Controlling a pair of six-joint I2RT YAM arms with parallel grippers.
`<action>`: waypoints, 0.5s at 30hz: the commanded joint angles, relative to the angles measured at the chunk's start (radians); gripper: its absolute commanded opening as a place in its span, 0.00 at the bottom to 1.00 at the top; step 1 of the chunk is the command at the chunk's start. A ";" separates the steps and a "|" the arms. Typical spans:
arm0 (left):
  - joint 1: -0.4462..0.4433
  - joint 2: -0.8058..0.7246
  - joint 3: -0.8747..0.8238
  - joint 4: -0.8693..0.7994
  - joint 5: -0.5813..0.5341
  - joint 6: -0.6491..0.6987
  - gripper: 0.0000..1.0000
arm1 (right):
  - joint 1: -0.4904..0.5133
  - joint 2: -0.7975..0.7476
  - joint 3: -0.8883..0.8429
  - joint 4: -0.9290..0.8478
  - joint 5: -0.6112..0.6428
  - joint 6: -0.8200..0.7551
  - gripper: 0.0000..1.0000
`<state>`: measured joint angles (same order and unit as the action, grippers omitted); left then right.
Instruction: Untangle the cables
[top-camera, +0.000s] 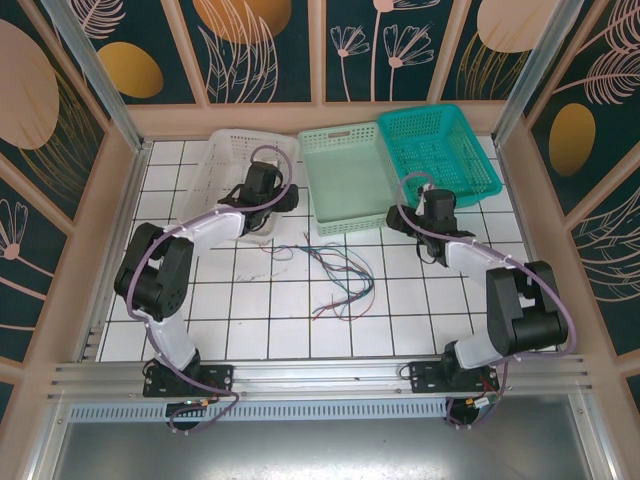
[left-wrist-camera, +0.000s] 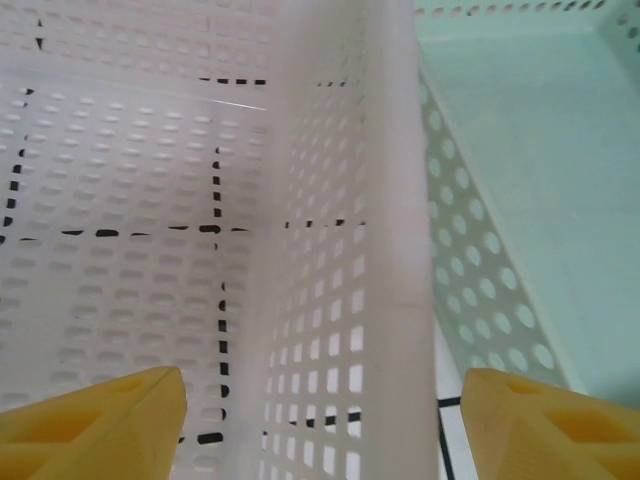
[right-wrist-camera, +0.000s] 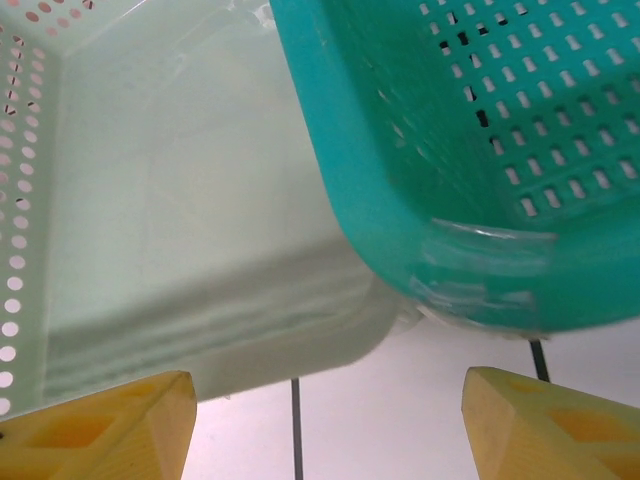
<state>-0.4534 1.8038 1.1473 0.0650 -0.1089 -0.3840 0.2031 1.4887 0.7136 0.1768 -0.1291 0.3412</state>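
The cables (top-camera: 342, 272) lie in a loose tangle of thin green, blue, red and dark strands on the white tiled table, centre of the top view. One short strand (top-camera: 277, 250) trails off to the left. My left gripper (top-camera: 283, 197) is behind them at the right wall of the white basket (top-camera: 228, 160); it is open, and that wall (left-wrist-camera: 340, 300) stands between its yellow fingers (left-wrist-camera: 110, 420). My right gripper (top-camera: 398, 218) is open and holds nothing. It hangs over bare tile (right-wrist-camera: 400, 400) by the near corners of the pale green basket (right-wrist-camera: 180, 220) and teal basket (right-wrist-camera: 470, 150).
Three baskets stand in a row at the back: white, pale green (top-camera: 345, 175) and teal (top-camera: 440, 150). Wooden walls and aluminium posts enclose the table. A metal rail (top-camera: 320, 375) runs along the near edge by the arm bases.
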 joint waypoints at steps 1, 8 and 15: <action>-0.004 -0.054 -0.050 0.064 0.064 -0.024 0.74 | 0.010 0.029 0.032 0.046 -0.006 0.025 0.71; -0.022 -0.135 -0.117 0.086 0.090 -0.026 0.76 | 0.042 0.092 0.069 0.090 -0.029 0.003 0.71; -0.042 -0.239 -0.242 0.136 0.109 0.035 0.75 | 0.106 0.094 0.078 0.069 -0.003 0.029 0.70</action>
<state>-0.4854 1.6150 0.9508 0.1581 -0.0216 -0.3882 0.2859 1.5887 0.7795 0.2371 -0.1356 0.3515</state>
